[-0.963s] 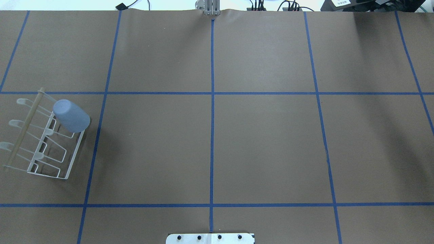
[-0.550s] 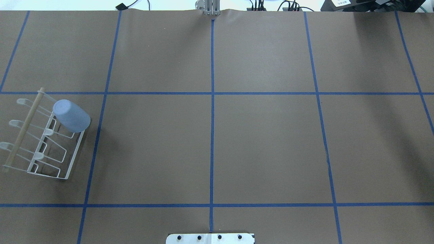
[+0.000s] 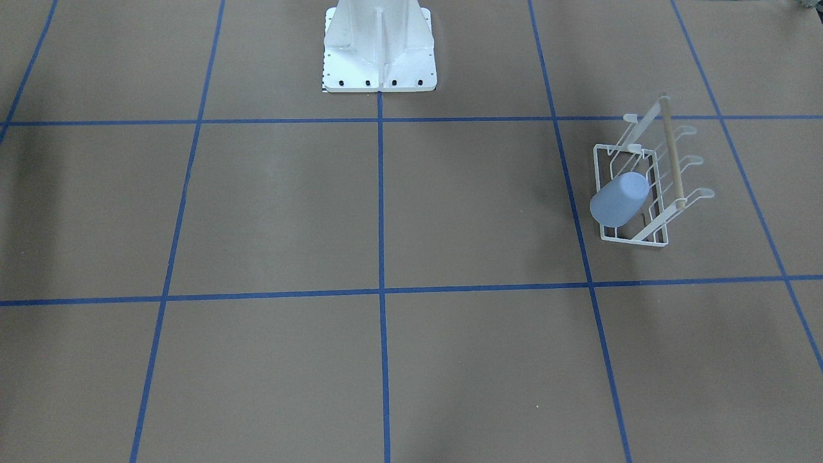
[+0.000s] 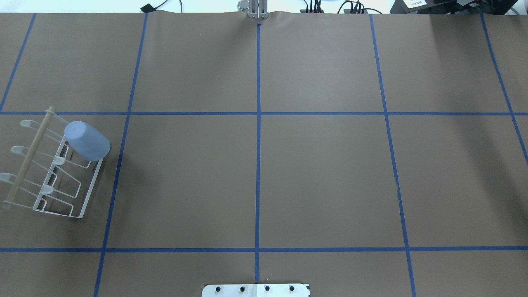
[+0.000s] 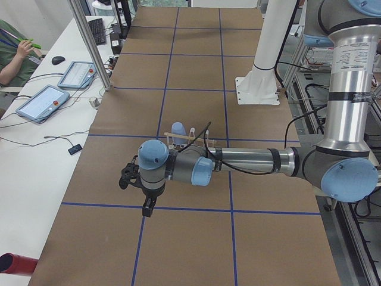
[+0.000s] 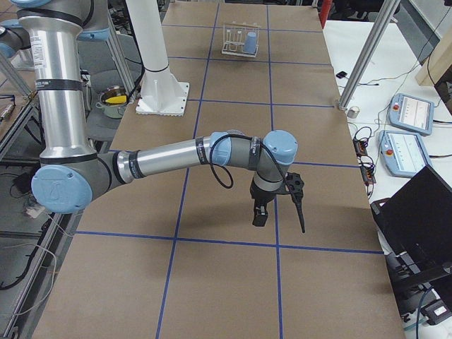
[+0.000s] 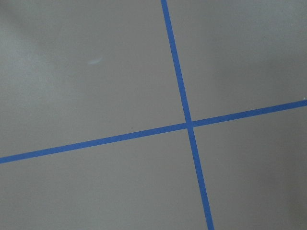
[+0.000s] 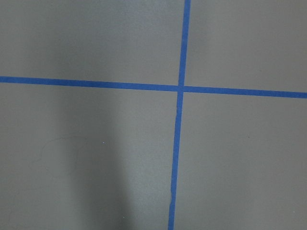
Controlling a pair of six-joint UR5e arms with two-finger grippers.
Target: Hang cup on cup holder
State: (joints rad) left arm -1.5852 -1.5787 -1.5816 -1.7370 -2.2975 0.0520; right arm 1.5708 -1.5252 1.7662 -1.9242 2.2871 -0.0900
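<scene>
The pale blue-grey cup [image 4: 86, 141] sits mouth-down and tilted on a prong at the far end of the white wire cup holder [image 4: 62, 210], at the table's left. Both also show in the front view, cup [image 3: 618, 199] on holder [image 3: 633, 239], and far off in the right side view, cup [image 6: 251, 44]. In the left side view the cup [image 5: 178, 130] peeks over my left arm. My left gripper [image 5: 138, 193] hangs above the table, nearer that camera than the holder. My right gripper [image 6: 280, 219] hangs over the table's other end. Both are open.
The white robot pedestal [image 3: 379, 45] stands at the table's robot-side edge. Blue tape lines [image 4: 258, 165] grid the brown table. Both wrist views show only tape crossings. Tablets [image 5: 44, 101] and a seated person [image 5: 12, 56] are beside the table.
</scene>
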